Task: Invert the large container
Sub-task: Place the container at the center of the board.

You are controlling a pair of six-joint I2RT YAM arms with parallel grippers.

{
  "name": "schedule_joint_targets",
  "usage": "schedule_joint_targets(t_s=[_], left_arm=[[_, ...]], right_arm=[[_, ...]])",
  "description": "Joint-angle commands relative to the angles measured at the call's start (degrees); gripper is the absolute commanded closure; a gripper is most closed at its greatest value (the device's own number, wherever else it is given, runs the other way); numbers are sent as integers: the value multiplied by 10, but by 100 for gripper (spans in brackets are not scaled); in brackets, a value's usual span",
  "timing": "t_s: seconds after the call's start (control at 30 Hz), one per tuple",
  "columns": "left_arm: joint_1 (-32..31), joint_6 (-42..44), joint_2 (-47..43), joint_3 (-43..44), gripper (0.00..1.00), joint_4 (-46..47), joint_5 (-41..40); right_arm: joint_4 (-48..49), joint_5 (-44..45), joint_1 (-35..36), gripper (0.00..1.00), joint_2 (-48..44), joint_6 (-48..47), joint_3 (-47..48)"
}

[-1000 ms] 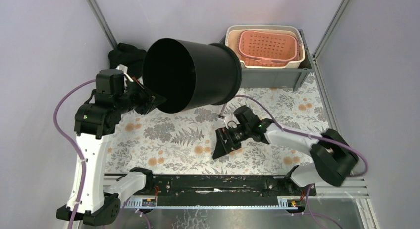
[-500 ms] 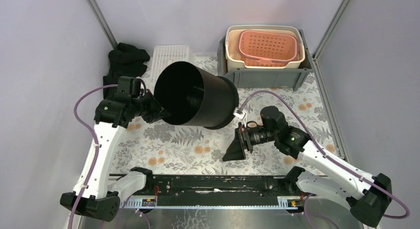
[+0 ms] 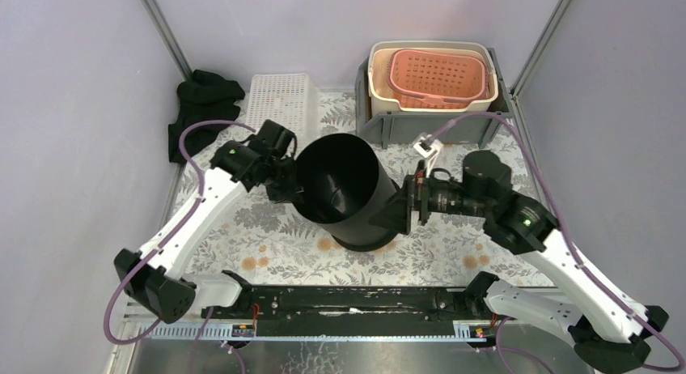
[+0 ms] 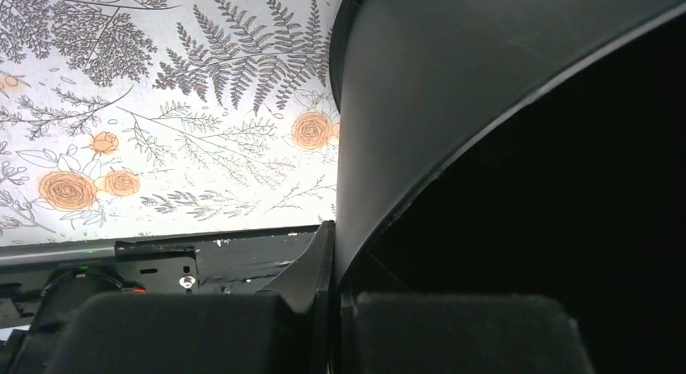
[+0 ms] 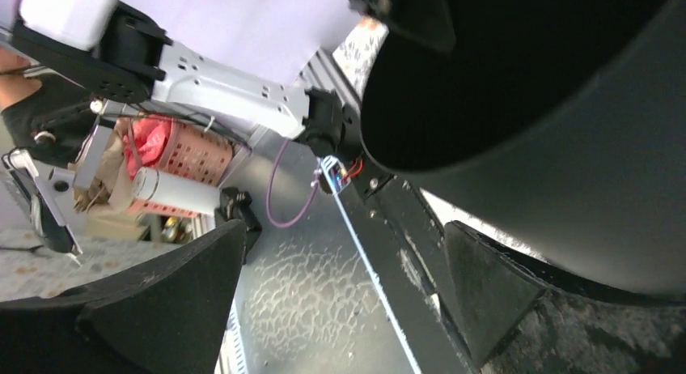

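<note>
The large container [image 3: 344, 192], a black bucket, stands nearly upright in the middle of the floral mat with its open mouth facing up and its flanged end down. My left gripper [image 3: 290, 184] is shut on the left edge of the mouth. In the left wrist view the container's wall [image 4: 453, 91] runs between the two pads of that gripper [image 4: 336, 309]. My right gripper [image 3: 402, 210] stands open at the container's right side. In the right wrist view one finger lies close under the container's outer wall [image 5: 582, 163], and the gap of that gripper [image 5: 344, 252] holds nothing.
A grey bin [image 3: 421, 127] at the back right holds a cream tub [image 3: 380, 66] and a pink basket [image 3: 441, 78]. A white perforated tray [image 3: 279, 99] lies at the back and a black cloth [image 3: 202, 103] at the back left. A black rail [image 3: 348, 297] runs along the front edge.
My left gripper has brought the container down and to the right, from raised and lying sideways to nearly upright at the centre. My right arm has swung up to its right side.
</note>
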Motion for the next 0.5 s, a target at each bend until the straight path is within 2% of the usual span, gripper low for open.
schedule_joint_targets(t_s=[0.0,0.47], left_arm=[[-45,-3,26,53,100,36,-34],[-141,-24,169,161,100,-21,-143]], right_arm=[[-57,90,3,0,-27,-24,77],[-78,104,3,0,-47,-40,55]])
